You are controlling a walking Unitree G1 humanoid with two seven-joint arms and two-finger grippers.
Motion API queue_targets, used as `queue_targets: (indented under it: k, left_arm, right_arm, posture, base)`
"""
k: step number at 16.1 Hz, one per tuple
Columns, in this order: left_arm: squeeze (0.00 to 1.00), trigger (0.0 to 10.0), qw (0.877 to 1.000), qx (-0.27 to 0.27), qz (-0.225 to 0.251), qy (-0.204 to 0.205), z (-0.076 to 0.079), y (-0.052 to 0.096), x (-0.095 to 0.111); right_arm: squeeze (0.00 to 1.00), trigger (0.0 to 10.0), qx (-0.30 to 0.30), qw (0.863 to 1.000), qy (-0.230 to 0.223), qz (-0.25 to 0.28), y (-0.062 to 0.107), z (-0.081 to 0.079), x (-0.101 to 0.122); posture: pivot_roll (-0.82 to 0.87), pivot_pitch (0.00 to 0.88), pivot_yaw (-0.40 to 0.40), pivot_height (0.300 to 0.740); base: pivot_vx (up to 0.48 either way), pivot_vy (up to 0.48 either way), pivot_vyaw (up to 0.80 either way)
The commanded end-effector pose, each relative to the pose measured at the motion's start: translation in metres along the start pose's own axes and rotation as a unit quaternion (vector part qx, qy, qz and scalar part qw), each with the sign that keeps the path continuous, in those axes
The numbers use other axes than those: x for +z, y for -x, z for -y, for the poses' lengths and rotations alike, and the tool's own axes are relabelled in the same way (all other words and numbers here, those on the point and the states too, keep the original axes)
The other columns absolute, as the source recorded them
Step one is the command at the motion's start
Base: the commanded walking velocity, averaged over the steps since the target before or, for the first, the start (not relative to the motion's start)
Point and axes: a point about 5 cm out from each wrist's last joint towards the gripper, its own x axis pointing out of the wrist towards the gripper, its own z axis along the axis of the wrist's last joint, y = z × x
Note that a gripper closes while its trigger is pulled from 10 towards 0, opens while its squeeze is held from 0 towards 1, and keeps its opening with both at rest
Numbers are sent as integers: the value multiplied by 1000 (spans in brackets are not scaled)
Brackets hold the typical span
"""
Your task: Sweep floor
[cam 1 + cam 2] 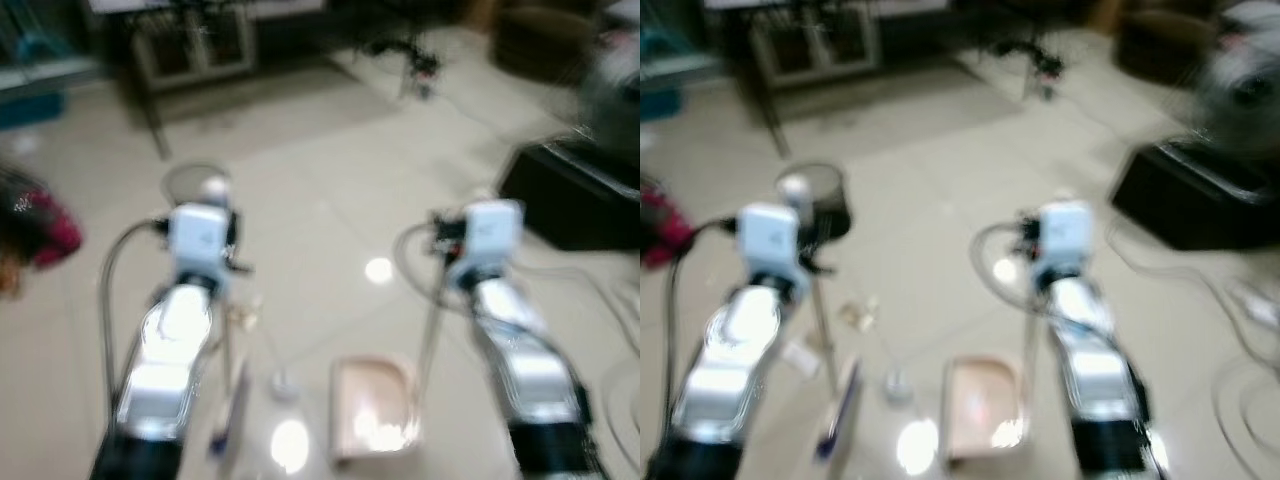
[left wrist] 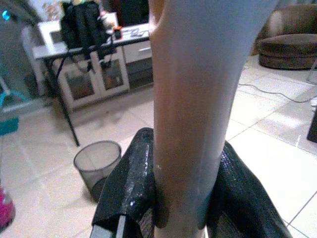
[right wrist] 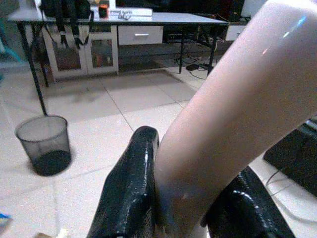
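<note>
Your left gripper (image 2: 181, 198) has its two black fingers clamped around the pale, smooth broom handle (image 2: 198, 99), and your right gripper (image 3: 188, 203) grips the pale pink handle of the dustpan (image 3: 237, 109) the same way. In the head views, the pink plastic dustpan (image 1: 372, 408) sits on the cream tiled floor (image 1: 330, 180) between your arms, close to your feet, with only the glare of light in it. The broom head (image 1: 838, 410), with its blue edge, rests on the tiles just beside the pan on your left.

Scraps of litter (image 1: 858, 314) lie on the tiles ahead of the broom, so you appear to be mid-task: no debris collected in the pan yet, litter left to gather. The dark mesh wastebasket (image 2: 97, 166) stands well ahead on your left, presumably where the pan gets emptied. The head views are blurred, so finer litter cannot be told.
</note>
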Motion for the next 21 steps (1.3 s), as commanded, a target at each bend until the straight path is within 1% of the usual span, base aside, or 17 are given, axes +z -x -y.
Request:
queue_targets:
  k: [1, 3, 6, 13, 14, 18, 19, 21]
  left_arm:
    - [0, 10000, 1000, 13, 12, -8, -9, 0, 5]
    - [0, 10000, 1000, 12, 12, -7, -9, 0, 5]
    - [0, 10000, 1000, 12, 12, -8, -10, -1, 5]
    - [0, 10000, 1000, 20, 8, -9, -13, 1, 3]
    - [0, 10000, 1000, 22, 14, -5, -14, 2, 3]
    - [0, 10000, 999, 35, 14, -12, -18, 2, 0]
    - [0, 10000, 999, 44, 18, -18, -21, 0, -1]
    - [0, 10000, 999, 44, 22, -23, -21, -2, -3]
  right_arm:
    - [0, 10000, 9, 999, 4, 32, -4, -8, 13]
    - [0, 10000, 3, 999, 2, 35, -5, -6, 14]
    - [0, 10000, -13, 999, -7, 32, -6, 0, 13]
    - [0, 10000, -8, 999, 4, 39, -9, -2, 11]
    - [0, 10000, -8, 999, 8, 35, -9, -2, 9]
    - [0, 10000, -11, 999, 10, 46, -10, 1, 8]
    - [0, 10000, -12, 999, 13, 48, -11, 4, 7]
    - [0, 10000, -14, 999, 19, 49, -12, 8, 6]
  posture:
    - [-69, 0, -23, 740]
    - [-69, 0, -22, 740]
    - [-69, 0, -19, 740]
    - [-55, 0, -20, 740]
    - [-54, 7, -20, 740]
    - [-50, 29, -4, 740]
    - [-62, 46, 12, 740]
    - [-74, 58, 18, 740]
  base:
    - [375, 0, 800]
    - [375, 0, 675]
    - [373, 0, 0]
    - [346, 0, 0]
    - [266, 0, 0]
    - [0, 0, 0]
    - [0, 0, 0]
    - [0, 0, 0]
